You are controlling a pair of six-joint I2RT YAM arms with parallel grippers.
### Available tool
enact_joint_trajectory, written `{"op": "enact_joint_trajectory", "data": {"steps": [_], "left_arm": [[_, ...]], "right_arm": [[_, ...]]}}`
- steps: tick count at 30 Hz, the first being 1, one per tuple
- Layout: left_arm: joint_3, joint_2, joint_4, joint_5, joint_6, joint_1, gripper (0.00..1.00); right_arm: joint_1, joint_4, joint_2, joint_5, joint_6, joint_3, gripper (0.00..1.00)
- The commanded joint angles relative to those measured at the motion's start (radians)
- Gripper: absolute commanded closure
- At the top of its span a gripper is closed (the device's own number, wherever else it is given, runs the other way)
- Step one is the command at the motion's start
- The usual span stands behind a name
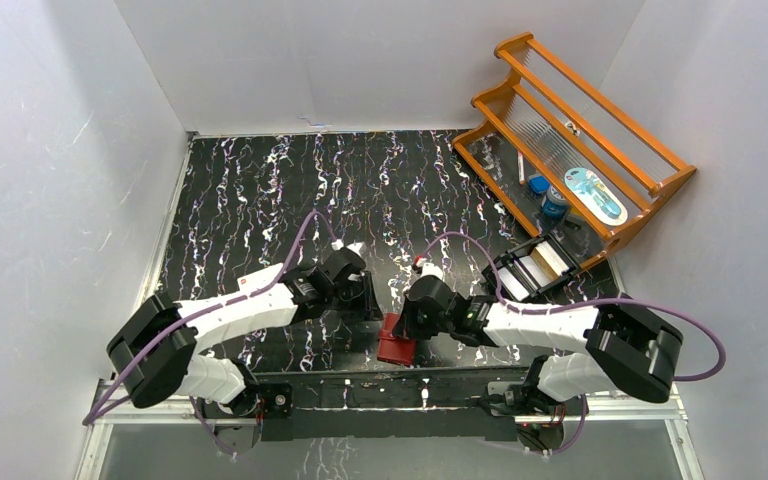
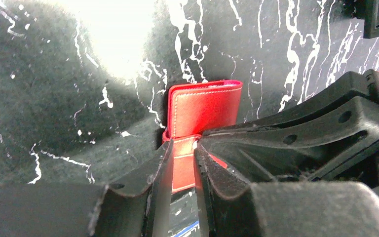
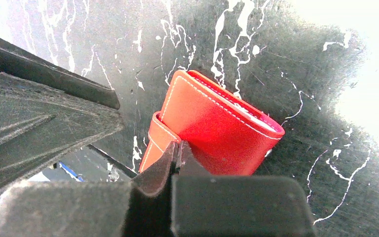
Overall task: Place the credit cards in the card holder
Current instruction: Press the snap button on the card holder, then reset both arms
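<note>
The red card holder (image 1: 395, 342) lies folded shut near the table's front edge, between my two grippers. It also shows in the left wrist view (image 2: 205, 106) and in the right wrist view (image 3: 217, 128). Its strap (image 3: 157, 134) runs across it from left to right. My right gripper (image 1: 412, 318) (image 3: 177, 145) is shut, its tips pinched at the strap where it meets the holder's body. My left gripper (image 1: 370, 300) (image 2: 182, 145) stands just over the strap (image 2: 182, 168) with a narrow gap between its jaws and the strap showing through the gap. No credit card shows loose.
A black open box (image 1: 535, 268) with pale contents sits behind the right arm. An orange wooden rack (image 1: 580, 130) with blue items stands at the back right. The metal front rail (image 1: 390, 385) is just in front of the holder. White walls enclose the table.
</note>
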Motion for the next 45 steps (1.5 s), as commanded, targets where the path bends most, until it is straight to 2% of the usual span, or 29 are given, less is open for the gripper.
{"op": "enact_joint_trajectory", "data": {"steps": [1,6,13,20,24,30,34,39,41,43,44,45], "left_arm": [[-0.04,-0.07,-0.03,0.002,-0.021,0.005,0.8],[-0.069,-0.091,-0.021,0.016,-0.04,-0.01,0.8],[-0.061,-0.033,0.036,0.015,-0.054,-0.072,0.84],[-0.05,0.045,0.066,0.003,-0.069,-0.106,0.88],[-0.064,0.016,0.059,-0.036,-0.091,-0.108,0.88],[0.024,-0.159,-0.167,-0.219,-0.087,-0.106,0.81],[0.147,-0.237,-0.327,-0.309,-0.034,-0.106,0.72],[0.321,-0.289,-0.507,-0.361,0.025,-0.106,0.63],[0.379,-0.308,-0.559,-0.358,0.052,-0.106,0.57],[0.43,-0.325,-0.606,-0.351,0.074,-0.106,0.38],[0.456,-0.333,-0.634,-0.35,0.078,-0.106,0.23],[0.482,-0.344,-0.656,-0.347,0.084,-0.106,0.04]], "right_arm": [[0.036,-0.129,0.021,0.092,-0.023,-0.089,1.0],[0.06,-0.13,-0.005,0.137,-0.006,-0.119,1.0],[0.136,-0.122,0.016,0.212,0.067,-0.163,1.0],[0.145,-0.128,0.004,0.244,0.087,-0.181,1.0],[0.146,-0.116,-0.022,0.248,0.063,-0.144,0.99],[0.128,-0.279,-0.164,0.332,0.014,0.047,0.72],[0.115,-0.381,-0.248,0.349,-0.012,0.141,0.55],[0.115,-0.497,-0.366,0.333,0.007,0.208,0.45],[0.115,-0.543,-0.419,0.323,0.005,0.23,0.37],[0.115,-0.595,-0.466,0.298,-0.012,0.273,0.22],[0.115,-0.643,-0.488,0.298,-0.014,0.308,0.12],[0.115,-0.695,-0.51,0.307,-0.015,0.347,0.03]]}}
